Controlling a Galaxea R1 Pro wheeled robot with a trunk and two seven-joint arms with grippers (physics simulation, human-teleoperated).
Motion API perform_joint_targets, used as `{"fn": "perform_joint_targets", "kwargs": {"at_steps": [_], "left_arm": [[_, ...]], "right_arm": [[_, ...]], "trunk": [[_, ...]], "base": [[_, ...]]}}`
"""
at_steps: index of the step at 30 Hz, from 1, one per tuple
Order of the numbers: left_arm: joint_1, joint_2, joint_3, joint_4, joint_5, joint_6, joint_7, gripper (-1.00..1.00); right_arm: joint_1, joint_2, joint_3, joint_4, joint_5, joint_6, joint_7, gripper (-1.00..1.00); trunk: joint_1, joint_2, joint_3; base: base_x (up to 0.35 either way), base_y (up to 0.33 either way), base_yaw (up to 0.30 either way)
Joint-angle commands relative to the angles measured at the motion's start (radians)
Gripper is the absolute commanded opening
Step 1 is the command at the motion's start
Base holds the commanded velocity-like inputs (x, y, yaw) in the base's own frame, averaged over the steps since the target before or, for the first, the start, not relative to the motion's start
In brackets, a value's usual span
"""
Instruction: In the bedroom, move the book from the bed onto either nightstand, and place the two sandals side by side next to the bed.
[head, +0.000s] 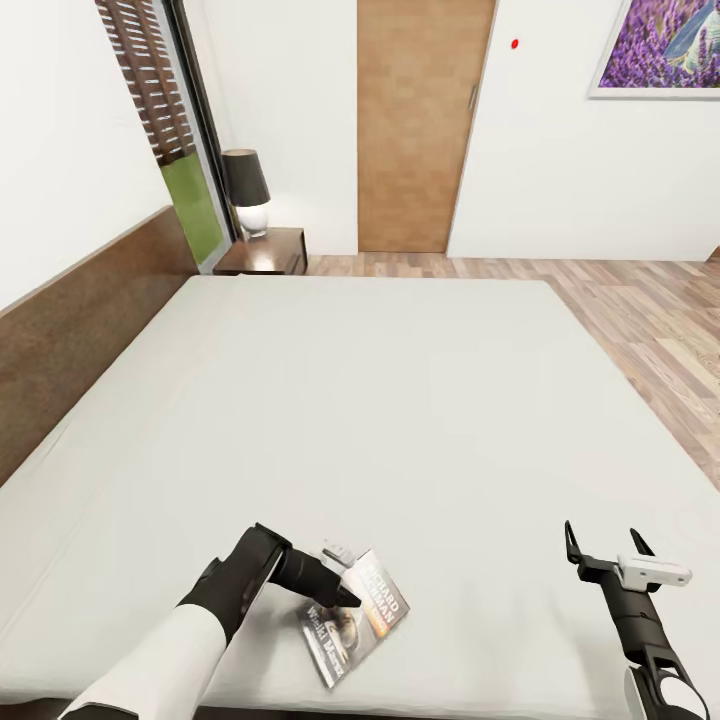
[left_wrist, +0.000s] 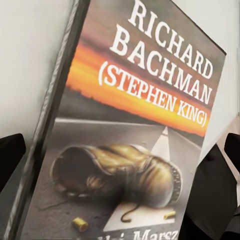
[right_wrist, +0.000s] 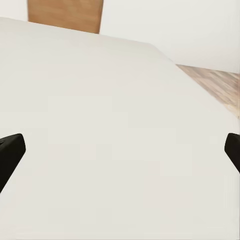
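Note:
The book (head: 372, 603), a thin paperback with a dark cover, an orange band and white lettering, lies flat on the bed (head: 360, 400) close to its near edge. My left gripper (head: 340, 587) hovers right over the book's left part and is open. In the left wrist view the book (left_wrist: 145, 100) spans the gap between the dark fingertips (left_wrist: 7, 155). My right gripper (head: 605, 545) stands open above bare mattress (right_wrist: 110, 115) at the near right, holding nothing. The nightstand (head: 265, 252) stands past the bed's far left corner. The sandals are out of view.
A dark-shaded lamp (head: 247, 190) stands on the nightstand. The brown headboard (head: 80, 330) runs along the bed's left side. A wooden door (head: 420, 125) is in the far wall, a window (head: 165, 100) is at the left, and wood floor (head: 640, 310) lies to the right.

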Motion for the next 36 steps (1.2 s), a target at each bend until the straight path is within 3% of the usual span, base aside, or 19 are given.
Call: {"fn": "perform_joint_targets", "kwargs": {"at_steps": [1, 36], "left_arm": [[0.0, -0.001, 0.001, -0.002, -0.008, 0.005, -0.007, 1.0], [0.0, -0.002, 0.0, -0.002, -0.008, 0.005, -0.007, 1.0]], "right_arm": [[-0.001, 0.0, -0.004, 0.0, 0.008, -0.004, 0.003, 1.0], [-0.001, 0.001, -0.004, 0.0, 0.008, -0.004, 0.003, 1.0]], "trunk": [[0.0, 0.0, -0.001], [0.0, 0.0, -0.001]], "base": [[0.0, -0.06, 0.0], [0.0, -0.031, 0.0]]}}
